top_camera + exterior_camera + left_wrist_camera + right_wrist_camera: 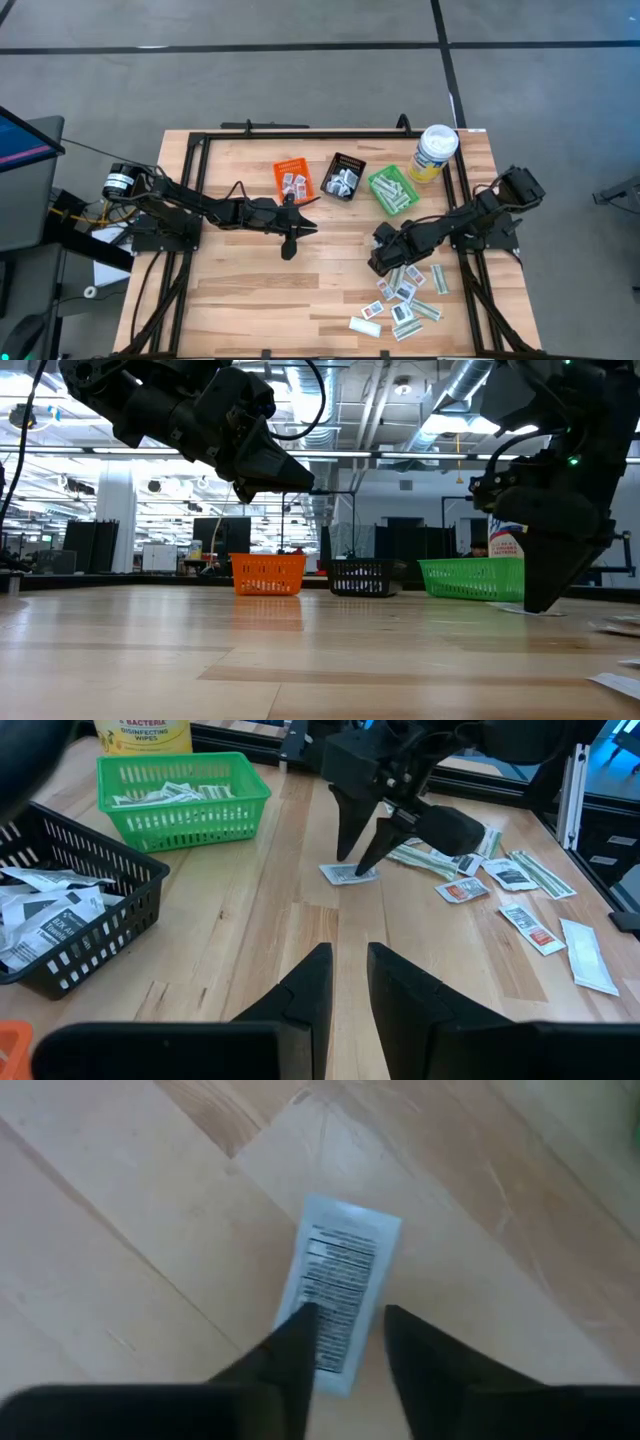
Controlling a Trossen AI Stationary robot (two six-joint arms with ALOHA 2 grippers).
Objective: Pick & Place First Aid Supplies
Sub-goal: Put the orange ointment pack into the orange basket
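A white packet [342, 1265] with dark print lies flat on the wooden table, apart from the other first aid supplies [410, 298] scattered at the near right. My right gripper [345, 1318] points steeply down over this packet [348, 874], open, with the packet's one end between its fingers. My left gripper [348, 960] hovers level above the table's middle [290, 238], open by a narrow gap with nothing in it. My right gripper comes from above at one short end of the white packet [330, 1360]. One fingertip [300, 1325] overlaps that end's edge and the other [400, 1325] stands just beside it. I cannot tell whether either touches the packet, which lies flat.
An orange bin [293, 180], a black bin [345, 177] and a green bin [392, 190] stand in a row at the far middle, each holding packets. A yellow canister [435, 152] stands at the far right. Bare wood stretches across the near left.
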